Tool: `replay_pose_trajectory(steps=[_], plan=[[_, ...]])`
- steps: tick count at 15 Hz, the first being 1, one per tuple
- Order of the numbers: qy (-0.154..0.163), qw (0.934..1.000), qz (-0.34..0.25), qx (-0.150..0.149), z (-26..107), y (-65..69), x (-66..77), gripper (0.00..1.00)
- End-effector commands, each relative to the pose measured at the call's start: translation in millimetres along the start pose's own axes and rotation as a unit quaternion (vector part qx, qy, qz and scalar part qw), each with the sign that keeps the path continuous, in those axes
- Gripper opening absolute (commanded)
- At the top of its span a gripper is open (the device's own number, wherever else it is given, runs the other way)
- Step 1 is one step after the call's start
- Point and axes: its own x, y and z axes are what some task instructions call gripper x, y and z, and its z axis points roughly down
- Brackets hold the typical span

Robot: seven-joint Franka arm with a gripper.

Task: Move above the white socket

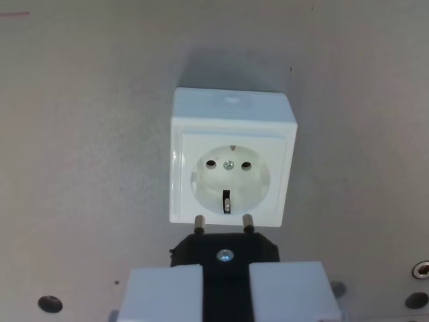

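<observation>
A white socket (232,159) sits in the middle of the wrist view on a grey surface, its round recess with two pin holes and a centre screw facing the camera. Below it, at the bottom of the view, my gripper (226,285) is shut on a black plug (224,253). The plug's two metal pins (199,223) point up the picture and overlap the socket's lower edge, just short of the recess. The two pale fingers (164,295) flank the plug body left and right.
The grey surface (80,168) carries a dark hole (50,303) at the bottom left and two more holes or fittings (419,282) at the bottom right edge. A faint red mark (15,13) lies in the top left corner.
</observation>
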Motion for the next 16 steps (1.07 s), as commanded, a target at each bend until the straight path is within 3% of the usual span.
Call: replay_pose_trajectory(steps=[1,8,16], plan=[[0.059,0.9978,0.03,-0.009,13.4,3.1,-5.9,0.0],[0.059,0.9977,0.033,-0.007,31.8,5.1,-11.5,0.0],[0.062,0.9975,0.032,-0.006,41.3,5.6,-17.2,0.0]])
